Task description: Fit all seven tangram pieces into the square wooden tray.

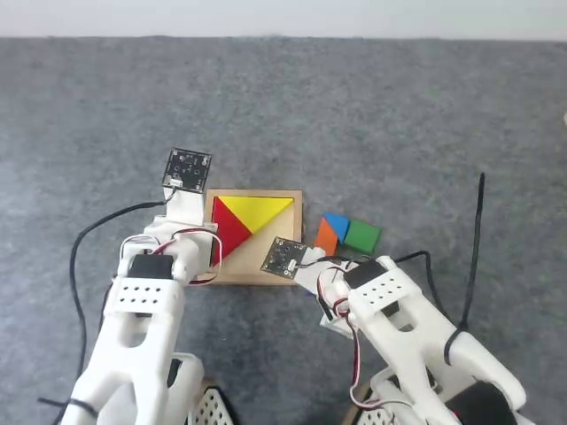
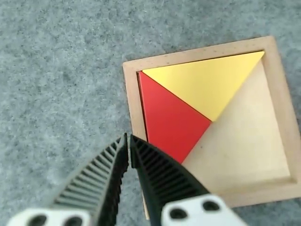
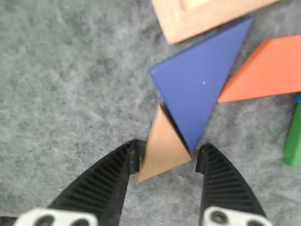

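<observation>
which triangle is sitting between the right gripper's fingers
The small tan triangle, touching the bigger blue triangle; the right gripper straddles it, open.

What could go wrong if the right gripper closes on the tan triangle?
1. The tan triangle sits on slanted edges between the open fingers of the right gripper; closing could twist it or squirt it out.
2. It lies against the blue triangle, so the grab may drag that piece.
3. The left gripper hangs shut over the wooden tray's rim by the red triangle, possibly crowding placement.
</observation>
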